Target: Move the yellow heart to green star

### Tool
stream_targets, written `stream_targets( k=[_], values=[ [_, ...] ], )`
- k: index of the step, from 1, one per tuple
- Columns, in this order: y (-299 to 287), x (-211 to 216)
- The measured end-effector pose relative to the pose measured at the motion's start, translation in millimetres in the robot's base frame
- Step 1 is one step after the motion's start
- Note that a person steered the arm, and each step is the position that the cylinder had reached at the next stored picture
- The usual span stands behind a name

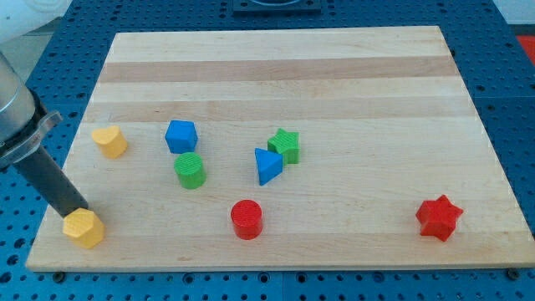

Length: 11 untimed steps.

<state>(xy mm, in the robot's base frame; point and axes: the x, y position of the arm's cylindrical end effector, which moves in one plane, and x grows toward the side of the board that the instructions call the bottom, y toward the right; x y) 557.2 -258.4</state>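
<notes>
The yellow heart lies near the board's left edge. The green star sits near the board's middle, touching the blue triangle on its lower left. My tip is at the view's lower left, right against the top edge of a yellow hexagon. The tip is well below the yellow heart and far left of the green star. The dark rod slants up to the view's left edge.
A blue block and a green cylinder lie between the heart and the star. A red cylinder sits at the lower middle and a red star at the lower right. The wooden board rests on a blue perforated table.
</notes>
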Motion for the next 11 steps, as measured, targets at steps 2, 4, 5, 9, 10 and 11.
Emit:
stream_targets(
  k=[2, 4, 5, 9, 10, 11],
  values=[
    [46, -37],
    [50, -43],
    [50, -57],
    [30, -70],
    [25, -79],
    [24, -102]
  ],
)
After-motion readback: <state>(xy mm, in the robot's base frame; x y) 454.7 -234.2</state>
